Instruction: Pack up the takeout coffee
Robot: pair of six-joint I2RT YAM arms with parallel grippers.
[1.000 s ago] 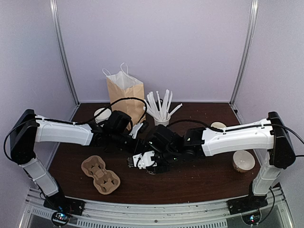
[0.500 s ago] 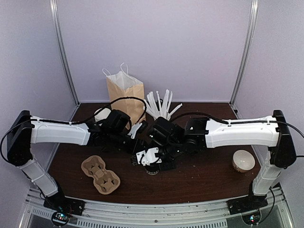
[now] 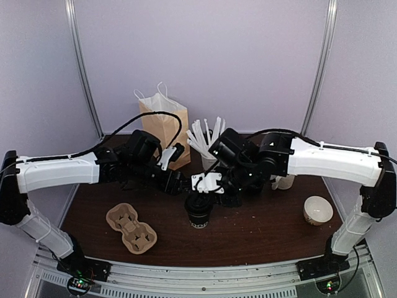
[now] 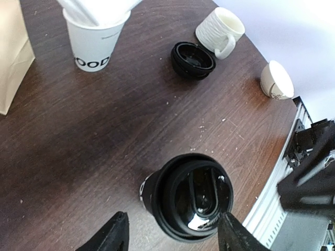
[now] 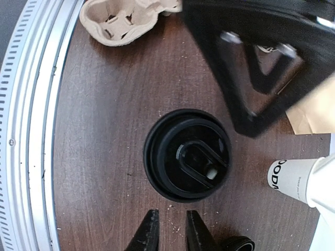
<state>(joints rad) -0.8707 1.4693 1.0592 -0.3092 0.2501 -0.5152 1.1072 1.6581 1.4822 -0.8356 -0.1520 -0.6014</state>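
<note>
The takeout coffee (image 3: 198,210), a black paper cup with a round black lid, stands upright and alone on the brown table. It shows from above in the left wrist view (image 4: 189,196) and the right wrist view (image 5: 187,155). My left gripper (image 3: 178,184) hovers just left of and above it; its jaws (image 4: 172,238) are part open and empty, the cup just beyond the fingertips. My right gripper (image 3: 211,184) hovers just behind the cup; its fingers (image 5: 148,231) are only a narrow gap apart and hold nothing, short of the lid.
A paper bag (image 3: 164,123) stands at the back left, beside a white cup of sticks (image 3: 209,149). A pulp cup carrier (image 3: 130,228) lies front left. A white mug (image 3: 284,181), a small bowl (image 3: 317,210) and spare black lids (image 4: 193,59) sit right.
Both grippers have lifted up and back off the cup. The right arm pulled away to the right and rear, so the lidded cup now stands uncovered.
</note>
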